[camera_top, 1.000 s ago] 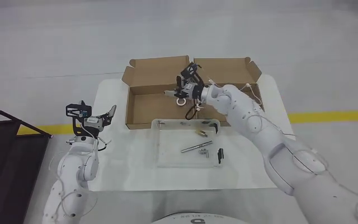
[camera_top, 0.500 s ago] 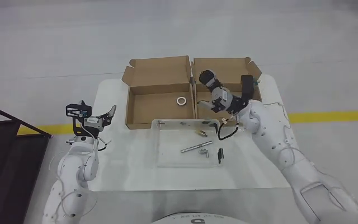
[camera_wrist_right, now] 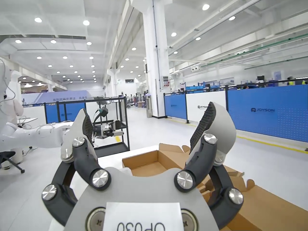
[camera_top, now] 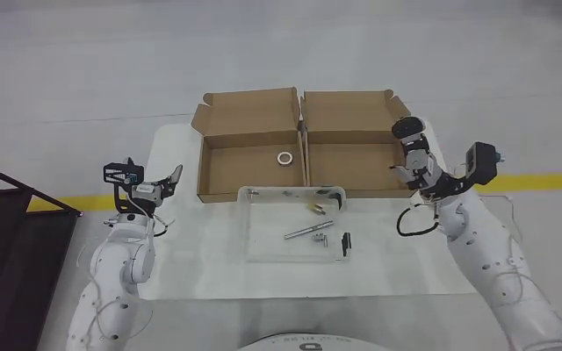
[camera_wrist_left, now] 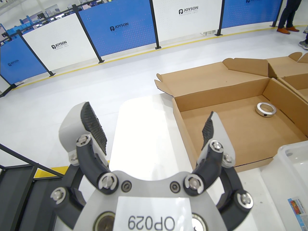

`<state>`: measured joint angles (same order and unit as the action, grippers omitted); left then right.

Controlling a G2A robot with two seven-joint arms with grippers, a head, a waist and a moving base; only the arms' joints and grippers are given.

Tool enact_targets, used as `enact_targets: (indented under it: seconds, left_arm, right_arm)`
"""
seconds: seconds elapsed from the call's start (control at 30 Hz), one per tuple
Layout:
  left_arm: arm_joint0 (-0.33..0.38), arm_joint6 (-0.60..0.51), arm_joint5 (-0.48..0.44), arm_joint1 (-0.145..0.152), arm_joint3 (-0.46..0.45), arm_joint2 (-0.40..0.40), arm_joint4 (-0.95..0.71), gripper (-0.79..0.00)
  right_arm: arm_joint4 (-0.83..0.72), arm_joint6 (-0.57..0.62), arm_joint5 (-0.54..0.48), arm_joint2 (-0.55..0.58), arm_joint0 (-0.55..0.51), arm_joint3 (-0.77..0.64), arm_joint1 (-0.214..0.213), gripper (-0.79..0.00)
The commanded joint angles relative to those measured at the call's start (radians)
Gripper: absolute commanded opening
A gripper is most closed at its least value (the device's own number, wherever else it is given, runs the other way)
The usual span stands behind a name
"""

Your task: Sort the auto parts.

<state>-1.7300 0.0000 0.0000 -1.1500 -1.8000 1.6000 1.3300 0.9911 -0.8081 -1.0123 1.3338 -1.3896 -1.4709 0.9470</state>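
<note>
Left gripper (camera_wrist_left: 148,111): It is wide open. There is nothing between its fingers. It hangs over the left side of the table (camera_top: 193,263), near the left box (camera_top: 230,175).
Right gripper (camera_wrist_right: 147,108): It is wide open too, and it holds nothing. It is up by the right wall of the right box (camera_top: 351,168) and tips up toward the room.
Ring (camera_top: 284,158): This shiny metal ring lies flat on the floor of the left box. It is close to the wall next to the right box.
Boxes: Both are brown cardboard with their lids folded back. They sit side by side at the far side of the table and touch each other.
Tray (camera_top: 256,253): It is clear plastic. It sits just in front of the boxes, in the middle of the table.
Rod (camera_top: 308,231): This long metal stick lies slanted in the tray.
Black part (camera_top: 345,244): It is small and lies in the tray, near the right end of the rod.
Brassy part (camera_top: 314,209): It is small and lies in the tray, near the far rim.
</note>
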Motion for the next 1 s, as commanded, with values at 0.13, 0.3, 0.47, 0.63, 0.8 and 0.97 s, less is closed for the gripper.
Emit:
enact_targets:
  seconds: [0.13, 0.3, 0.47, 0.63, 0.8, 0.97]
  left_arm:
    - [0.0, 0.0, 0.0, 0.0, 0.0, 0.0, 0.0, 0.0]
    - [0.0, 0.0, 0.0, 0.0, 0.0, 0.0, 0.0, 0.0]
    - [0.0, 0.0, 0.0, 0.0, 0.0, 0.0, 0.0, 0.0]
    - [-0.068, 0.054, -0.103, 0.003, -0.098, -0.059, 0.106, 0.0]
    - [-0.097, -0.051, -0.213, 0.004, -0.159, -0.082, 0.019, 0.0]
    - [-0.097, -0.051, -0.213, 0.004, -0.159, -0.082, 0.019, 0.0]
  right_arm:
    - [-0.014, 0.0, 0.0, 0.024, -0.038, -0.005, -0.024, 0.0]
    - [-0.014, 0.0, 0.0, 0.024, -0.038, -0.005, -0.024, 0.0]
    - [-0.014, 0.0, 0.0, 0.024, -0.038, -0.005, -0.024, 0.0]
    - [-0.014, 0.0, 0.0, 0.024, -0.038, -0.005, -0.024, 0.0]
    - [-0.014, 0.0, 0.0, 0.024, -0.038, -0.005, -0.024, 0.0]
    - [-0.014, 0.0, 0.0, 0.024, -0.038, -0.005, -0.024, 0.0]
